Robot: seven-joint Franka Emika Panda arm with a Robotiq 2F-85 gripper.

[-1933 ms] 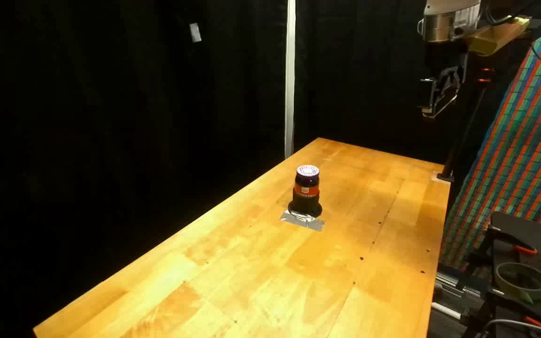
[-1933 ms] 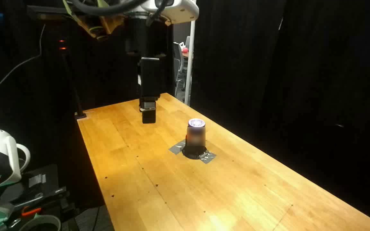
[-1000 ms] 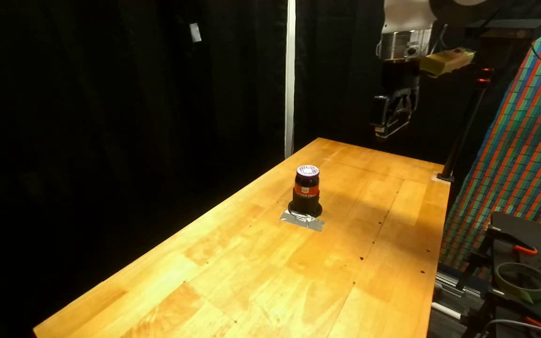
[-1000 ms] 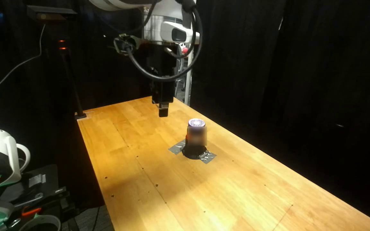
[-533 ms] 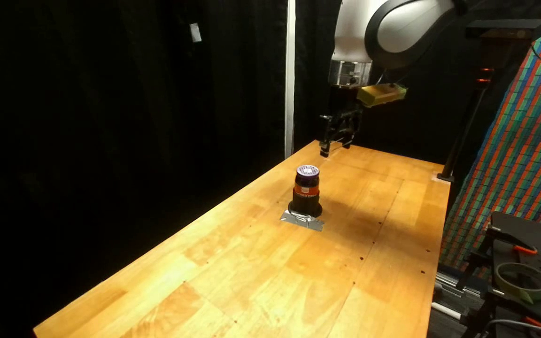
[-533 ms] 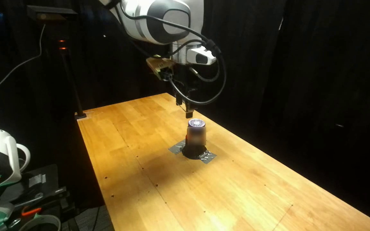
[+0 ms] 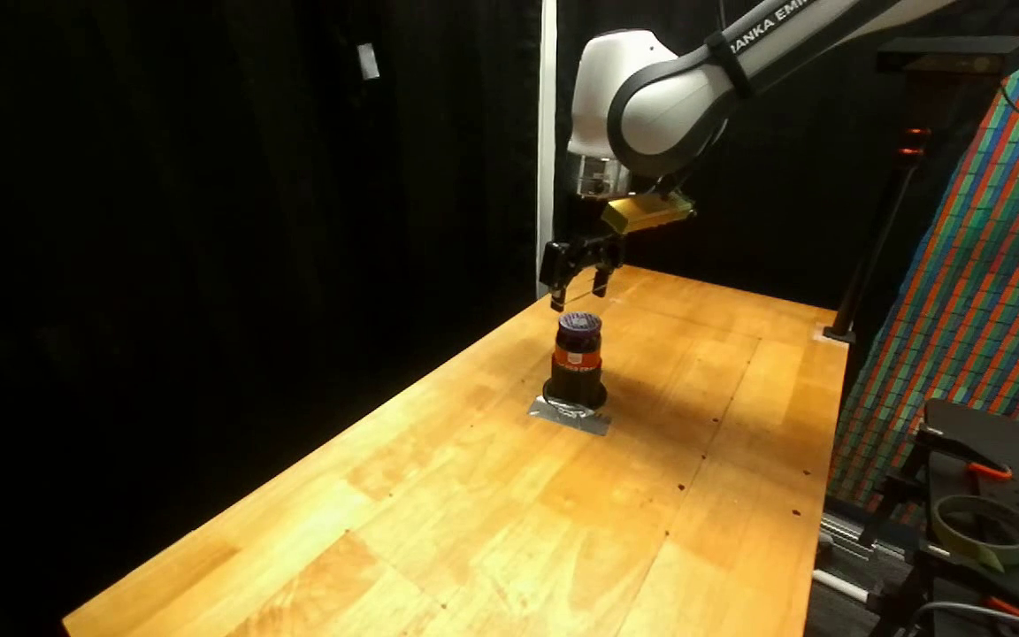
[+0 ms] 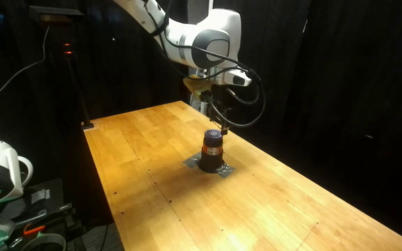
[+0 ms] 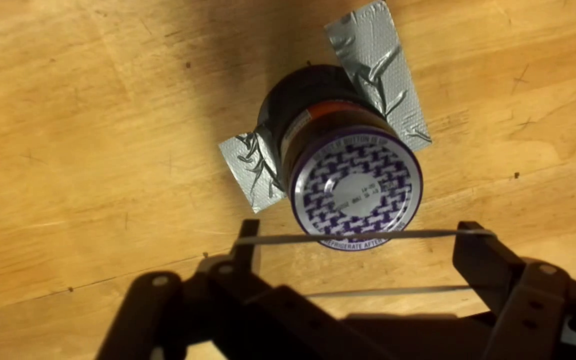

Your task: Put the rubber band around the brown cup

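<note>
In an exterior view, has swung the jaws to twelve o'clock of the brown cup, in from two, so probably nears looping, not yet done. In the wrist view, holds them wide apart with the rubber band stretched round both, from eight o'clock in front of the purple-and-white lid to four. Leaves the cup upright on the table, dark and orange-labelled, with silver tape at nine and one.

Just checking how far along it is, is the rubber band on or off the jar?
Off. In the wrist view, the rubber band is stretched across the open gripper, not looped around the jar.
</note>
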